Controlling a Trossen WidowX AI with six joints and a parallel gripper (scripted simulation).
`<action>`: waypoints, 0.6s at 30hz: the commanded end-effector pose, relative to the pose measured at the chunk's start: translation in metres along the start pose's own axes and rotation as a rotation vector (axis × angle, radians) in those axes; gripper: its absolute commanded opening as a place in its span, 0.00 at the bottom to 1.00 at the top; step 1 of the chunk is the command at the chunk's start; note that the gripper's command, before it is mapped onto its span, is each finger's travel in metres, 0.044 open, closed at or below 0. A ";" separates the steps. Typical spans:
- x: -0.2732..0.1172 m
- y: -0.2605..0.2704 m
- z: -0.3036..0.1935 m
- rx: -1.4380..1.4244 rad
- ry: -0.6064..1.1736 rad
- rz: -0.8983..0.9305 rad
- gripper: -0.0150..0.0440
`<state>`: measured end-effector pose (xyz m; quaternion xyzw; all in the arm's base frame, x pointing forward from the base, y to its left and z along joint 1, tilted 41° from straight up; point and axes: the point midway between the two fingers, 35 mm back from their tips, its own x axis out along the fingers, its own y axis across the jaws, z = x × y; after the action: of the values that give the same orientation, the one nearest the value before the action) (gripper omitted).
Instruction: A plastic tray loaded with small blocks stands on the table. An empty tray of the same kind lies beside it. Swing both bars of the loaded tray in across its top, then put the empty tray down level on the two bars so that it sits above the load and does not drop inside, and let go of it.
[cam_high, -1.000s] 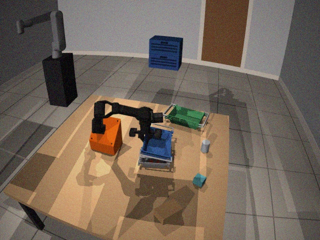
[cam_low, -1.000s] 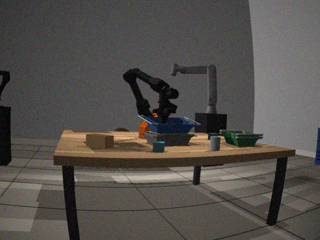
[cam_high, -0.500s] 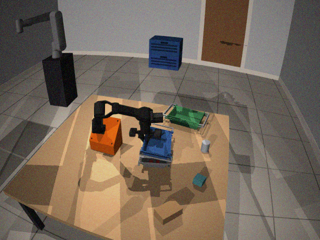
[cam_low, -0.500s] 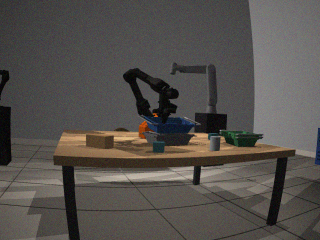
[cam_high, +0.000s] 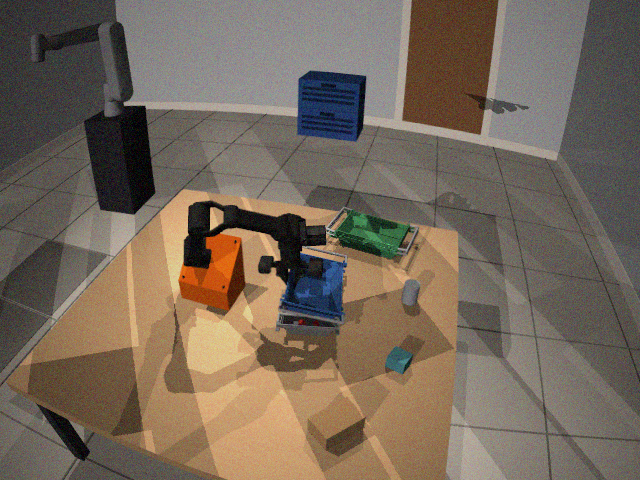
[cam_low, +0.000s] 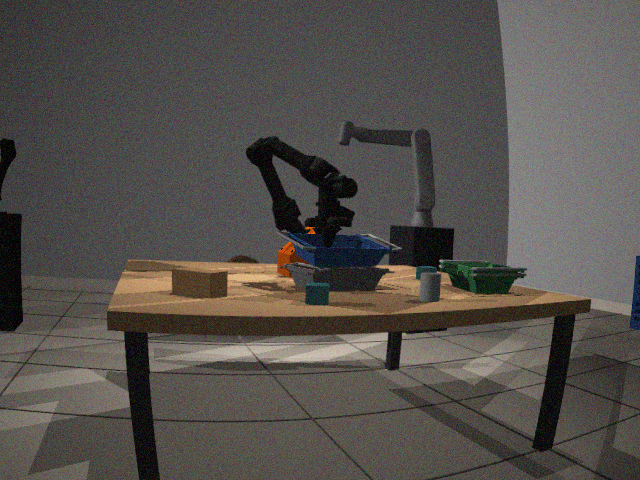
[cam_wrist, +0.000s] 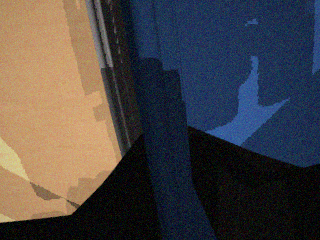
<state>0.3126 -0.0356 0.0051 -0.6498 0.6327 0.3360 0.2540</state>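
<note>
The blue empty tray (cam_high: 315, 289) (cam_low: 346, 256) hangs roughly level over the grey loaded tray (cam_high: 310, 328) (cam_low: 336, 279), its underside close to the grey rim; I cannot tell if they touch. Its wire bars stand outward at its ends. My gripper (cam_high: 289, 277) (cam_low: 328, 242) (cam_wrist: 166, 140) is shut on the blue tray's long side wall, one finger on each side. Red blocks (cam_high: 301, 321) show in the grey tray at its near end. The rest of the load and most of the grey tray's bars are hidden under the blue tray.
An orange wedge-shaped box (cam_high: 217, 268) (cam_low: 286, 259) stands beside the arm. A green tray (cam_high: 372, 233) (cam_low: 485, 282) stands beyond the trays. A grey cylinder (cam_high: 410, 292) (cam_low: 429, 287), a teal block (cam_high: 398, 360) (cam_low: 316, 294) and a tan block (cam_high: 336, 426) (cam_low: 199, 282) stand around them.
</note>
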 end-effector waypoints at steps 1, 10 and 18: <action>0.001 0.001 0.000 -0.001 0.000 0.003 0.25; 0.014 0.011 0.000 -0.014 0.000 0.031 0.25; 0.014 0.011 0.000 -0.014 0.000 0.031 0.25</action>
<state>0.3109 -0.0393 0.0001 -0.6512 0.6312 0.3351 0.2554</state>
